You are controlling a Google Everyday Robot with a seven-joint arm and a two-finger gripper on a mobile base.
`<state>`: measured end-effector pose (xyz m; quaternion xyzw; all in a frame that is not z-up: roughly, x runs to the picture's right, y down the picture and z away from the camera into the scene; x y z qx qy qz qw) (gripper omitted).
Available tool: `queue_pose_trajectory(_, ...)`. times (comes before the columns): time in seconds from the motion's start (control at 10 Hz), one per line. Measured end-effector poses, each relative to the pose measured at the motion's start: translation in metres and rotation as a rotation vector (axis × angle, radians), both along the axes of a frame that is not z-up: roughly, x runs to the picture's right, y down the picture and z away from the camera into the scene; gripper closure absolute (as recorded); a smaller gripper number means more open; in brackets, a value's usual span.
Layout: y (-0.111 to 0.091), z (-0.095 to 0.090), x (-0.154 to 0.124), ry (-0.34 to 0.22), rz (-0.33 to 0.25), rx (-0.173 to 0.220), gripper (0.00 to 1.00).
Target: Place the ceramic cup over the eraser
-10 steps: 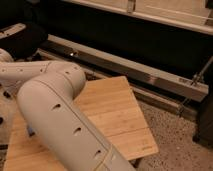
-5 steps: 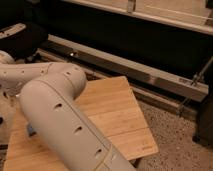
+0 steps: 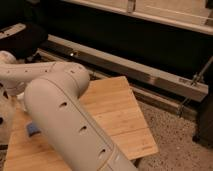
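Observation:
My white arm (image 3: 65, 115) fills the left and lower part of the camera view, bent at the elbow and reaching off to the left over the wooden table (image 3: 120, 115). The gripper is at the left edge, partly behind the arm. The ceramic cup is hidden or out of view, and the eraser shows partly beside the arm.
A corner of the blue eraser (image 3: 33, 129) peeks out from under the arm on the table's left side. A long metal rail (image 3: 150, 75) runs along the floor behind the table, below a dark cabinet. Speckled floor (image 3: 175, 135) lies to the right.
The arm's elbow has shifted slightly to the right. Nothing else has visibly changed.

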<state>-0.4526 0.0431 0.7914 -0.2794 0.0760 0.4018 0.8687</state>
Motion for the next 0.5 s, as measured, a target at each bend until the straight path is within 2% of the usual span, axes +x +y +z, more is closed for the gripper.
queue_pose_trajectory(0.5, -0.0001, 0.0000, 0.0003, 0.000, 0.001, -0.001, 0.20)
